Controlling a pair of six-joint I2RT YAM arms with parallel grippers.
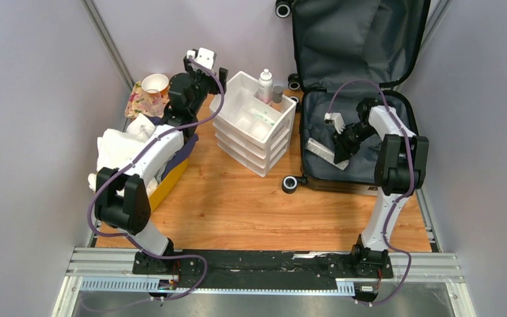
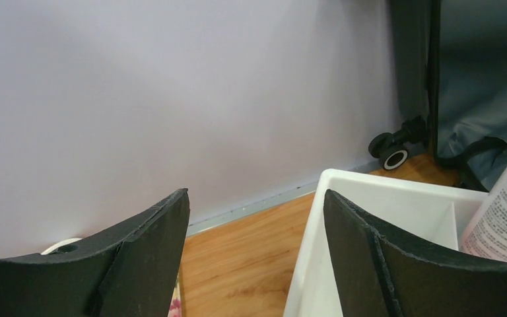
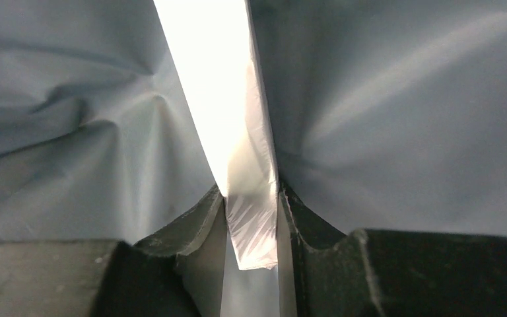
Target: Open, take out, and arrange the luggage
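The left pincer [image 2: 256, 198] gapes wide on an outstretched arm; the right pincer [image 3: 251, 198], arm folded downward, is clamped narrow.

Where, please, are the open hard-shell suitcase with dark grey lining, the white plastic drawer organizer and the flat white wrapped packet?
Suitcase [image 1: 356, 39]: top external view, raised lid's lining.
Drawer organizer [image 1: 241, 146]: top external view, near the back wall.
Wrapped packet [image 3: 237, 99]: right wrist view, bright flat face.
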